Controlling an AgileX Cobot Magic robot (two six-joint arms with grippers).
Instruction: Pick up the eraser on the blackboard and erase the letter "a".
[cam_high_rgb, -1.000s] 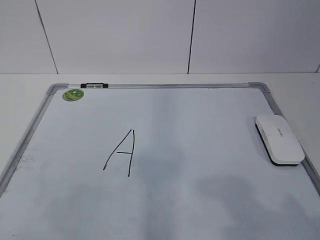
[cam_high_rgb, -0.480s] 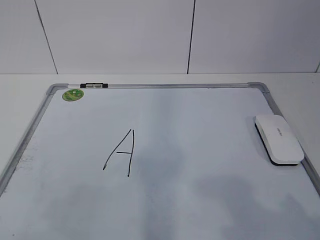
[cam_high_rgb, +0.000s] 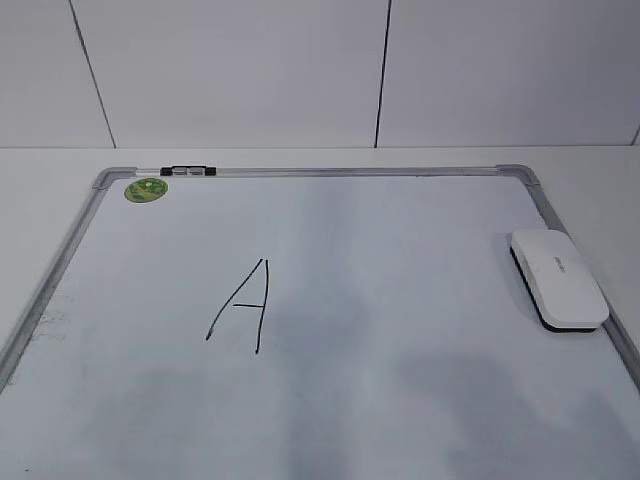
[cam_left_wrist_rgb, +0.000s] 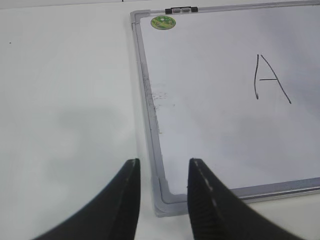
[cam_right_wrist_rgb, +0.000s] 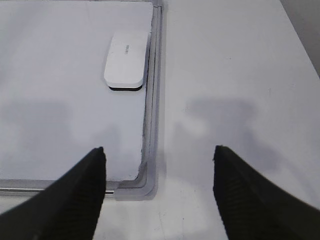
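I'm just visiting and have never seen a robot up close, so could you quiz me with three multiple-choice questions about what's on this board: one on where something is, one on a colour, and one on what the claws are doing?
1. Where does the eraser lie on the blackboard?
A. By the right edge
B. In the middle
C. In the far left corner

2. What colour is the round magnet?
A. Red
B. Green
C. Blue

3. What is the right claw doing?
A. Gripping the eraser
B. Pressing on the letter
C. Open and empty, above the board's near right corner

Answers:
1. A, the exterior view shows it next to the right frame.
2. B, it is green, in the far left corner by the clip.
3. C, its fingers stand wide apart with the eraser lying untouched ahead; the left claw is empty too.
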